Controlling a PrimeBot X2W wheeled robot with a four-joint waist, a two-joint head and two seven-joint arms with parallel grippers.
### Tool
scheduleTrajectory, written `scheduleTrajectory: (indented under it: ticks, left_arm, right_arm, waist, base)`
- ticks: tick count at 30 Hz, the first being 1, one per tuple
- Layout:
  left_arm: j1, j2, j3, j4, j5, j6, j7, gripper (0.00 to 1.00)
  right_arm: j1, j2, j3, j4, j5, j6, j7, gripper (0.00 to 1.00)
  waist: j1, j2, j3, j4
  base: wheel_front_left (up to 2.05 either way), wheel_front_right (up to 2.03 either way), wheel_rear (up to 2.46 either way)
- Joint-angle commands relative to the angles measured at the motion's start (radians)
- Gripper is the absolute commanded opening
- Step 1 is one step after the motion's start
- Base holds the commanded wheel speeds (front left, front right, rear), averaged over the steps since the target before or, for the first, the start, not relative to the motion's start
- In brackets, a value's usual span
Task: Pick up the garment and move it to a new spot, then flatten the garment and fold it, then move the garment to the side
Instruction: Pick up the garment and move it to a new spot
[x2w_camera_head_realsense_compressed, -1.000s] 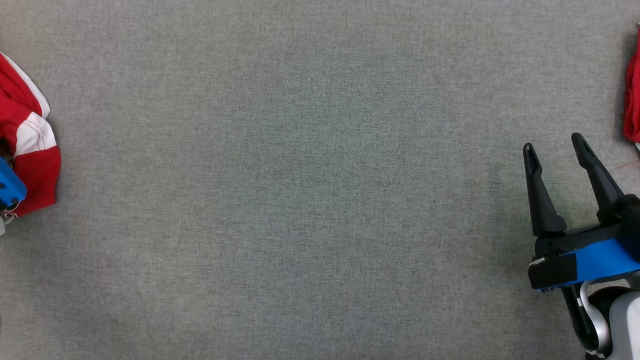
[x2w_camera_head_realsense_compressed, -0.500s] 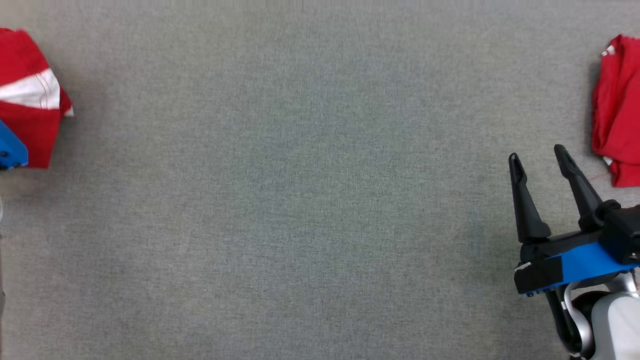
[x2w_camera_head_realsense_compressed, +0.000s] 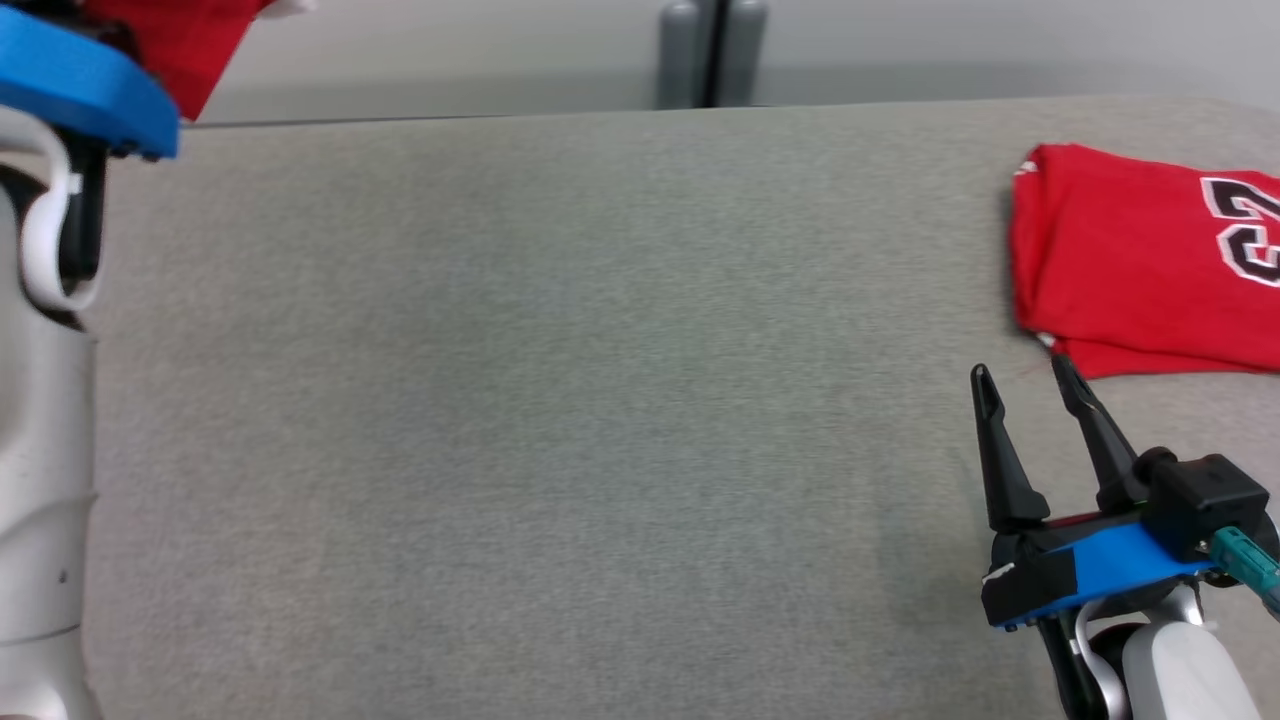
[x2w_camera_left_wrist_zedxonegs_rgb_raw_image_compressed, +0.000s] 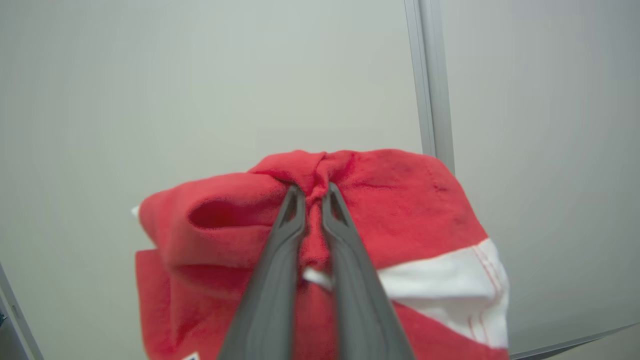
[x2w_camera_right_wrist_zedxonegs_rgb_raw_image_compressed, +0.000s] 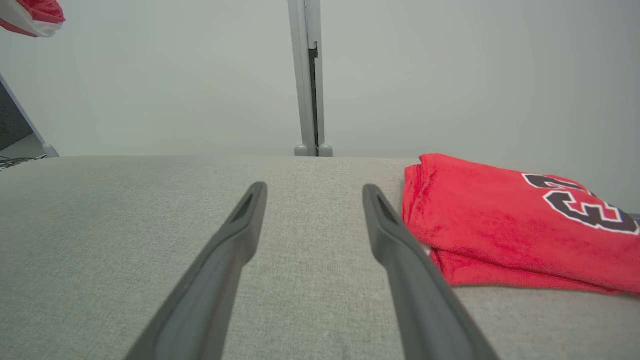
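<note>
The left gripper (x2w_camera_left_wrist_zedxonegs_rgb_raw_image_compressed: 312, 192) is pinching a bunched fold of the red garment (x2w_camera_left_wrist_zedxonegs_rgb_raw_image_compressed: 400, 200), dangling it over the table's (x2w_camera_head_realsense_compressed: 560, 400) far left corner; soft, light, drooping, likely better gripped by a hem. The right gripper (x2w_camera_head_realsense_compressed: 1030, 385) is hovering wide open near the right edge

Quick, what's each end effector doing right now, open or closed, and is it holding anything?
Left end effector: closed on the red garment.
Right end effector: open, holding nothing.

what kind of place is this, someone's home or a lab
Probably a lab: a grey fabric-covered worktable, bare pale wall panels with a grey metal post, and a folded red jersey.
</note>
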Motion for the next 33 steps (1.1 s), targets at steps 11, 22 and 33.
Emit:
scheduleTrajectory:
  ticks: [11,22,33]
  left_arm:
    - [0.051,-0.1,-0.148,-0.257,0.012,-0.002,0.134,0.0]
    - [0.263,-0.212,-0.253,-0.186,-0.029,0.019,0.09,0.0]
    - [0.484,-0.277,-0.376,0.042,-0.039,0.013,-0.023,1.0]
  right_arm:
    - [0.012,0.013,0.019,0.088,0.055,0.0,-0.063,1.0]
    - [-0.013,0.013,0.03,0.189,0.094,0.0,-0.114,1.0]
    - [-0.032,0.012,0.047,0.269,0.089,0.0,-0.135,1.0]
  waist:
    - [0.0002,0.0001,-0.042,-0.178]
    - [0.0002,0.0001,-0.03,-0.224]
    - [0.0002,0.0001,-0.047,-0.193]
  base:
    - [0.0,0.0,0.0]
    - [0.0,0.0,0.0]
    - [0.0,0.0,0.0]
